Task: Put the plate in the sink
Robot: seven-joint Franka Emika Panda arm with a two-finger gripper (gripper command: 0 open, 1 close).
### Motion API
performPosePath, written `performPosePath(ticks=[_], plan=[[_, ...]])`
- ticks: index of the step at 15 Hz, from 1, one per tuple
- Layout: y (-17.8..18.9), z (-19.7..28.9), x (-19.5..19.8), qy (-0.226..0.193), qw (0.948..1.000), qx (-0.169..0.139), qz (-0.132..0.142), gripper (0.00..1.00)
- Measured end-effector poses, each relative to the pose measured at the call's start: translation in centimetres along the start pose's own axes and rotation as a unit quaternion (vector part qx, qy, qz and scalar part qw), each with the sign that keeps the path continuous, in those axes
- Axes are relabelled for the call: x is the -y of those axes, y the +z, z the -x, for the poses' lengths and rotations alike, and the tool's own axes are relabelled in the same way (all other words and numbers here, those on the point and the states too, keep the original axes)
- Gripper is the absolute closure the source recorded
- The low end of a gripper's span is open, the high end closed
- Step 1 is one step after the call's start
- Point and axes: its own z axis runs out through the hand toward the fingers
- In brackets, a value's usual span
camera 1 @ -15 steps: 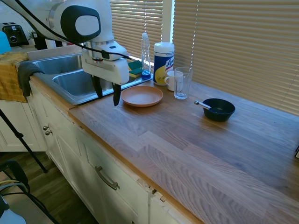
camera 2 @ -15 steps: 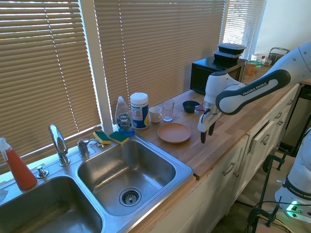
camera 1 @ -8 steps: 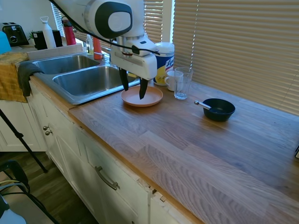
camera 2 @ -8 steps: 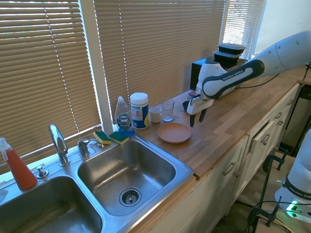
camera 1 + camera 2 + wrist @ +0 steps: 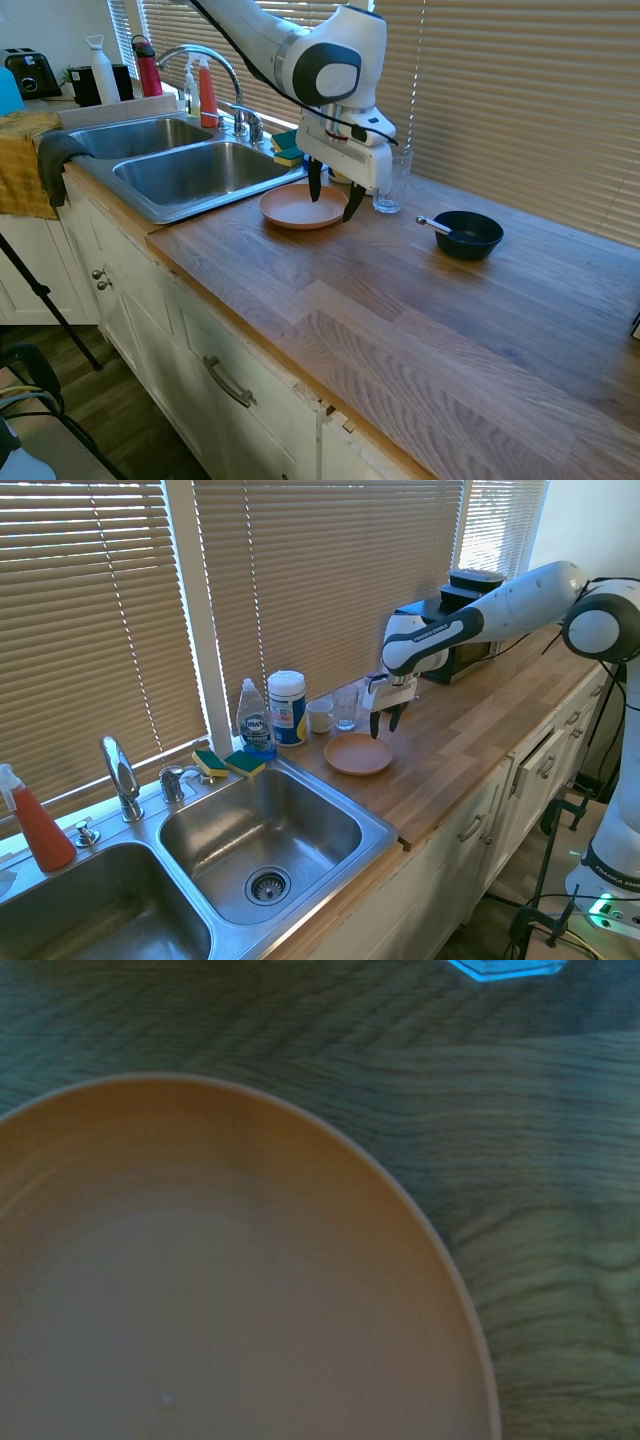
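A long wooden counter sits on white cupboards with metal handles. Tan window blinds hang behind it, with bright light at 12 o'clock. The dark wood floor shows at 7 o'clock.

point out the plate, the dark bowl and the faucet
plate [image 5: 295,207], first exterior view, bare inner surface left of the fingers
dark bowl [image 5: 470,236], first exterior view, its inside
faucet [image 5: 120,773], second exterior view, the curved chrome neck
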Motion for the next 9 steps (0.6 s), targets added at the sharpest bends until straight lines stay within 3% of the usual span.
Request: performPosePath(ticks=[2,3,9], plan=[[1.6,-0.9,0.6,-0.002,0.9999,0.012,0.003,0.00],[2.1,-1.2,0.8,-0.003,0.9998,0.017,0.004,1.00],[2.6,-1.7,1.5,-0.009,0.9996,0.027,-0.001,1.00]])
